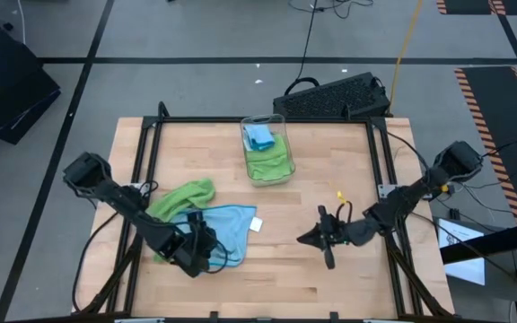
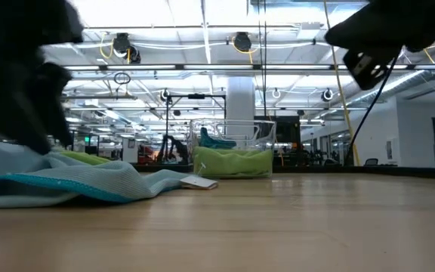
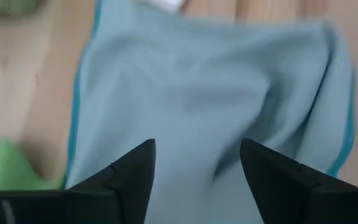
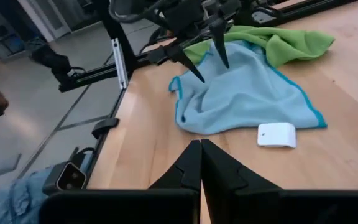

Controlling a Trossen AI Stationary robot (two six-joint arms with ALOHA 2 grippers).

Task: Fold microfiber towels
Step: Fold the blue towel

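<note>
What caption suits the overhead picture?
Left tool open over a light blue towel beside a green towel; right tool shut, waiting.

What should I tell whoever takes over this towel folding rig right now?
Left gripper: open, over the light blue towel, holding nothing.
Right gripper: shut, empty, waiting on the table's right side.
Blue towel lies rumpled, partly over a crumpled green towel.
Clear bin at the far edge holds green and blue towels.
Left: fold both loose towels.

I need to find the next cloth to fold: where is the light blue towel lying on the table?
In the high view the light blue towel lies left of centre, overlapping the green towel, directly under the open left gripper.
</note>
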